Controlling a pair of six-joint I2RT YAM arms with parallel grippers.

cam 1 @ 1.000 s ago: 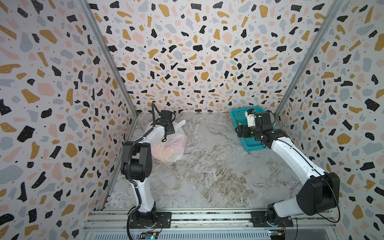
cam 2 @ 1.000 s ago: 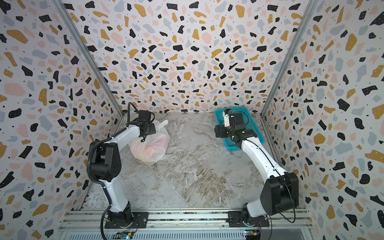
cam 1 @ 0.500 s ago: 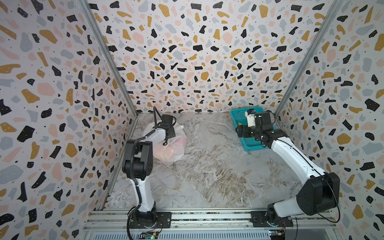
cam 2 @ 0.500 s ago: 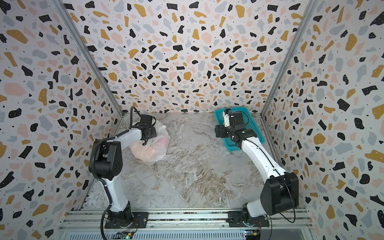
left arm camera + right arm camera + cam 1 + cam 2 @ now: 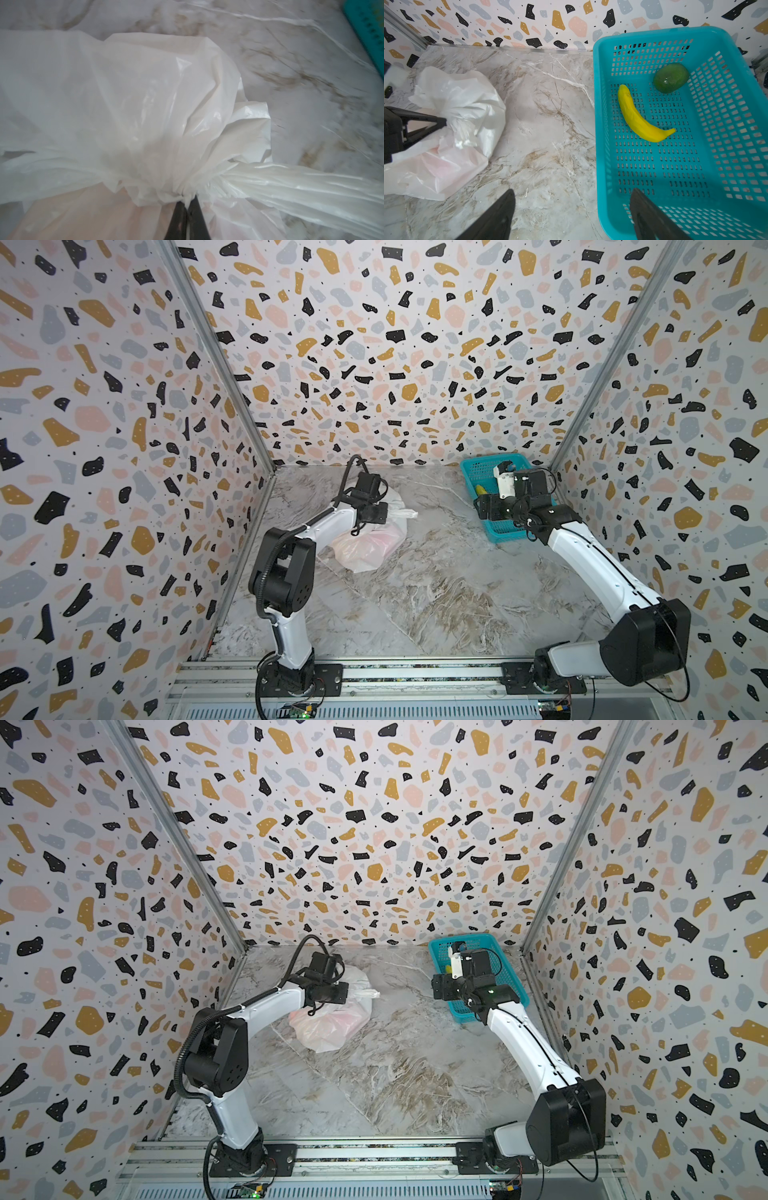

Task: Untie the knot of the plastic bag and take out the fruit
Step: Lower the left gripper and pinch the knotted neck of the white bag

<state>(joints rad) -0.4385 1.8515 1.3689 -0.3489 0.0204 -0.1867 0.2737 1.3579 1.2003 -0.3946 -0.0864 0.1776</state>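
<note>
Pinching the knot [image 5: 166, 188] of the plastic bag [image 5: 365, 547], the left claw [image 5: 188, 200] has its two black fingers pressed together. Bunched white film is caught at their tips, and one twisted tail runs off beside them. The bag lies slumped on the left half of the table [image 5: 436, 593]. A pink patch [image 5: 382, 537] shows dimly through the film, but which fruit it is cannot be told.

Farther back on the right, the right claw [image 5: 572, 191] hangs with its fingers spread wide and nothing between them. One finger is over the table and the other over the near end of a teal basket [image 5: 597, 108]. Inside the basket lie a yellow banana [image 5: 639, 122] and, beyond it, a dark green oval fruit [image 5: 671, 78], apart from each other.

The table has a grey-and-brown marble look. Walls [image 5: 395, 344] speckled with black, ochre, pink and grey close it in on the left, right and far sides.
</note>
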